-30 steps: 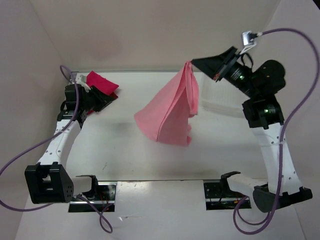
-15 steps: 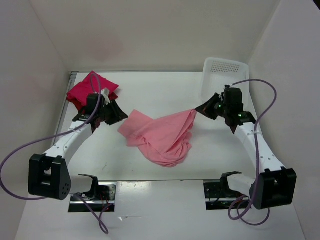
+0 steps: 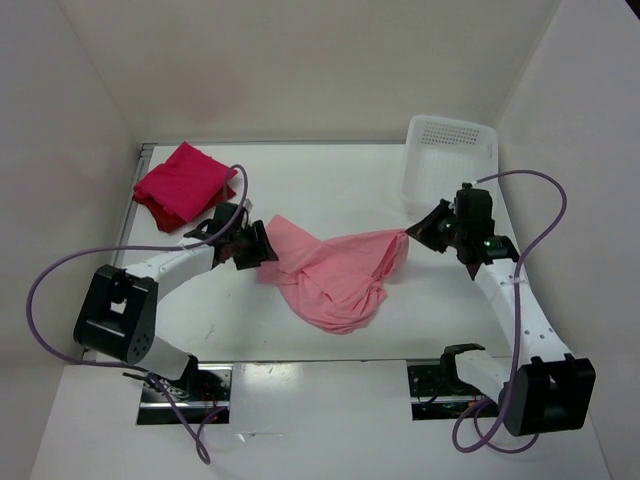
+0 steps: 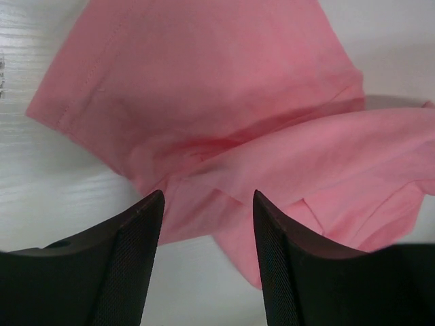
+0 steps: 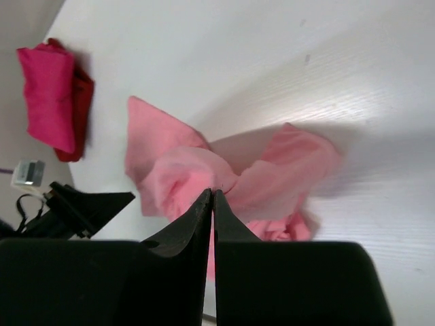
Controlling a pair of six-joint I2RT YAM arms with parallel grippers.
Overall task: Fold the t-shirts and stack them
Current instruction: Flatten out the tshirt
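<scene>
From above, the salmon pink t-shirt (image 3: 335,280) lies crumpled in the middle of the table (image 3: 330,185), drawn out to a point at its right end. The right jaws meet that point and pinch it, on the side of the table near the white basket (image 3: 450,150), which stands in the far right corner. The left jaws sit at the shirt's left edge, low over the table. In the far left corner the crimson t-shirt (image 3: 185,180) lies folded on top of the dark red t-shirt (image 3: 160,213), well apart from the right arm. In the left wrist view, the left jaws are spread, their two dark fingers (image 4: 132,265) at the bottom of the frame. The pink cloth fills the space just beyond them, and a creased fold reaches down into the gap between them; whether it touches either finger cannot be told. In the right wrist view, the right jaws are pressed together on a small bunch of pink cloth at their tips, with the rest of the shirt trailing away across the table toward the folded pair.
</scene>
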